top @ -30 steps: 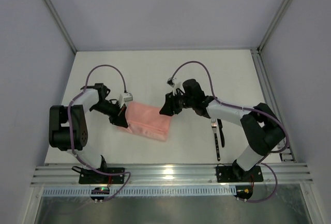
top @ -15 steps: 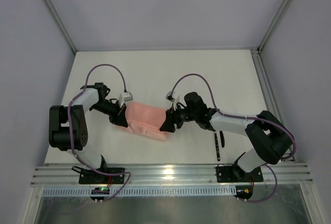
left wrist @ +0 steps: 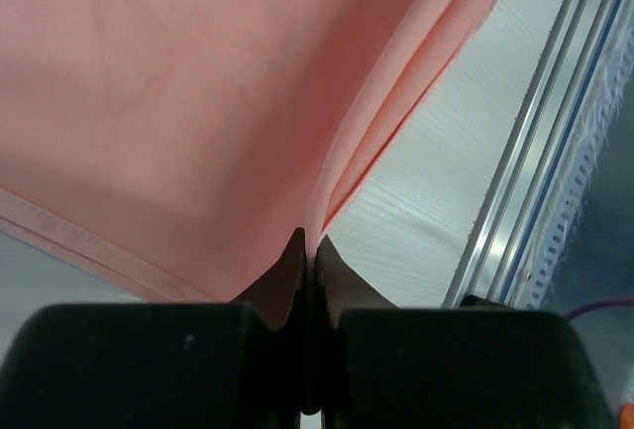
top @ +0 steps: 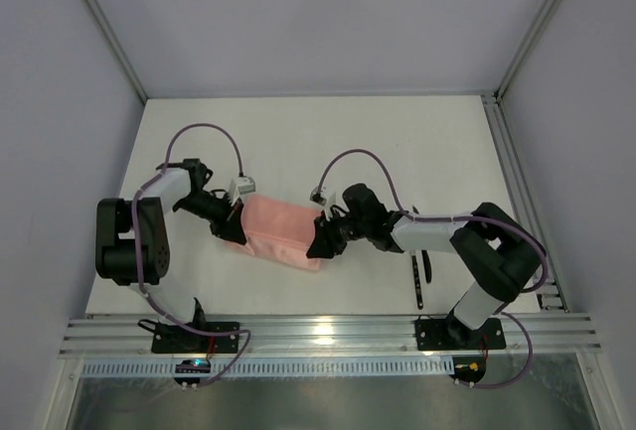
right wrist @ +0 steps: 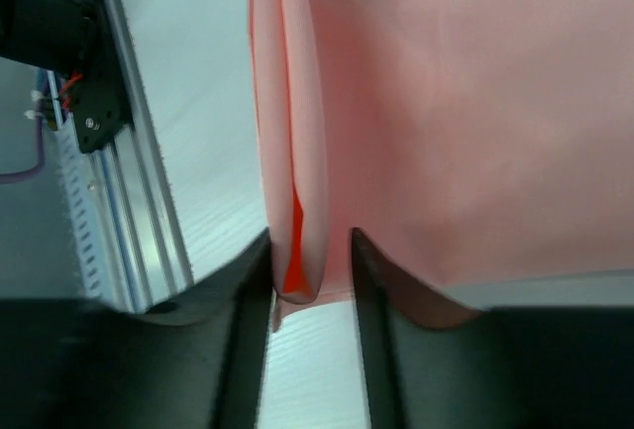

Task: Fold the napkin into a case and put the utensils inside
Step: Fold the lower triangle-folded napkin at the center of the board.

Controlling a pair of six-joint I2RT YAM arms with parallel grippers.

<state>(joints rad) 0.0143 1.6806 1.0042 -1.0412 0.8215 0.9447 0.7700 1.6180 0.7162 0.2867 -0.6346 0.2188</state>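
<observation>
The folding step is in hand. The thin salmon-pink cloth napkin (top: pixel 281 229) lies on the white bench (top: pixel 397 142) as a flat, layered rectangle spanning the space between the two grippers, not yet a narrow case. The left gripper (left wrist: pixel 307 248) is pinched fully together on the layered edge at its end, and the cloth spreads away ahead of its fingertips. The right gripper (right wrist: pixel 310 285) stands partly open astride the opposite end. A rolled fold edge sits between its jaws, against one finger with a gap to the other, so it looks unclamped. The slim dark utensils (top: pixel 418 291) lie back behind the right gripper, alongside that arm's forearm, well apart from the cloth.

As I judge it, the right gripper must next close on every layer of that fold and carry it over, with the left end pinned. The sheeny cloth may slip, or the lower sheet may drag along.
</observation>
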